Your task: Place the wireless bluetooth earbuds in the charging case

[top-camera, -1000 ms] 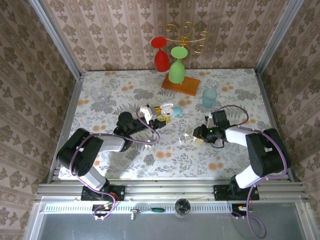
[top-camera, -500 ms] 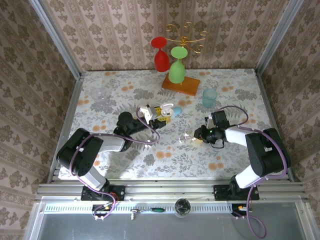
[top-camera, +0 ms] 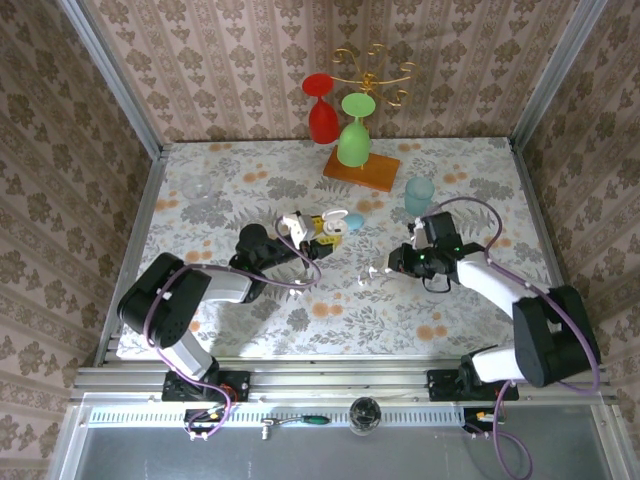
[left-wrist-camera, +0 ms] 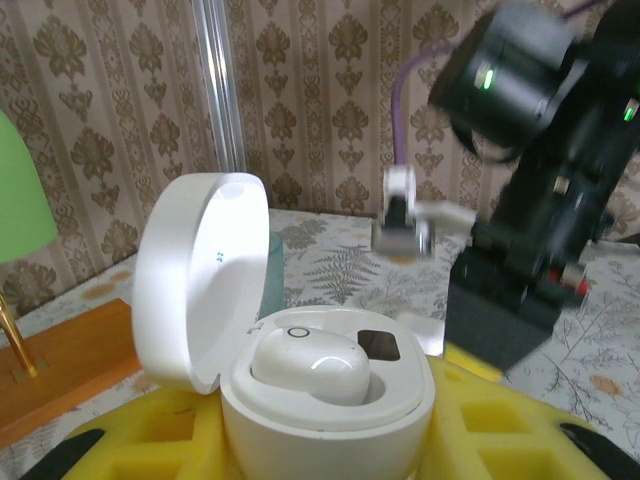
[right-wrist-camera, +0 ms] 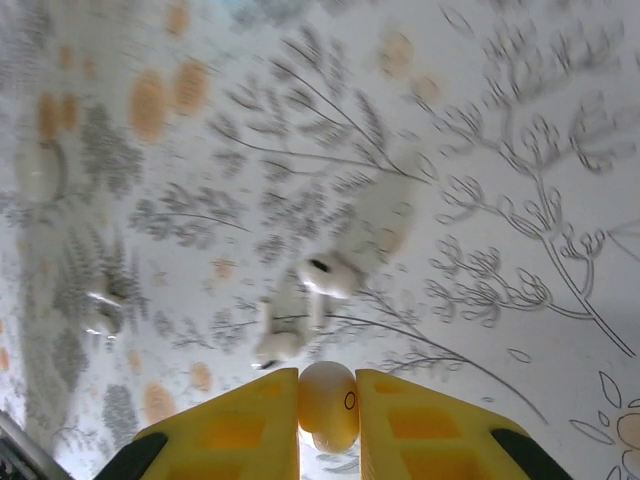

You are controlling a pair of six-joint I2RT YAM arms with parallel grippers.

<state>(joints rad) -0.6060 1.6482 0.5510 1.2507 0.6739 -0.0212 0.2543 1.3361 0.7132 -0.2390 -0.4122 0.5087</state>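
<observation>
The left tool sits a little toward nine o'clock from the middle of the floral-patterned desk. Its yellow padded fingers are pressed against both sides of the white pebble-shaped plastic charging case. The case stands upright with its rounded lid swung open toward nine o'clock in the left wrist view. One glossy white seated earbud lies in the left well, and the well at three o'clock from it shows dark.

The right tool hangs at four o'clock from the case, near it but apart. Its yellow fingers pinch a small glossy white oval earbud between them. On the desk at nine o'clock from that earbud lie two small white pieces, too blurred to name.

A light blue pebble-shaped case rests just at three o'clock from the left tool. A translucent teal cup stands at one o'clock from the right tool. At the desk's twelve o'clock edge, a red goblet and a green goblet hang upside down from a gold rack with a wooden base.
</observation>
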